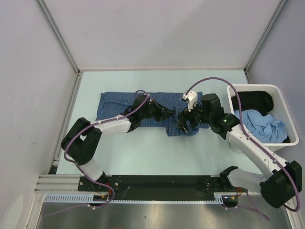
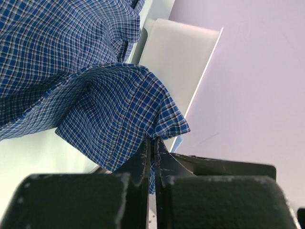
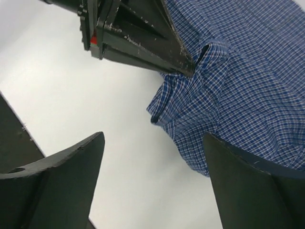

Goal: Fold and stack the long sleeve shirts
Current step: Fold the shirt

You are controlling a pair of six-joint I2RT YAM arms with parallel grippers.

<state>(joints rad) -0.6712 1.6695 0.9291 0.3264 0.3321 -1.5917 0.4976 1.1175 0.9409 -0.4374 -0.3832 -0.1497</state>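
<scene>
The shirt (image 1: 116, 102) is soft, light cloth. It should sag and crease wherever it is lifted, and a single layer may slide out of a pinch. The better hold, I judge, is on a doubled edge such as a hem, cuff or button strip, taken near a corner so the fold drops straight. It is not fragile, though buttons might snag.

It is dark blue with a fine white check. It lies rumpled in a long crosswise band at the middle of the table (image 1: 143, 162), with a flap reaching toward 6 o'clock at its right end.

The left gripper (image 1: 164, 114) is clenched on a raised fold at the shirt's edge, in the shirt's 4 o'clock part. The left wrist view shows the cloth tenting up from between the closed fingers.

The right gripper (image 1: 183, 126) is released, with its jaws wide and nothing between them. It hangs at 4 o'clock of the left gripper, over the hanging flap.

A white bin (image 1: 255, 87) stands at 3 o'clock of the shirt, well apart from it. It holds black and pale blue clothes; what kind they are I cannot tell.
</scene>
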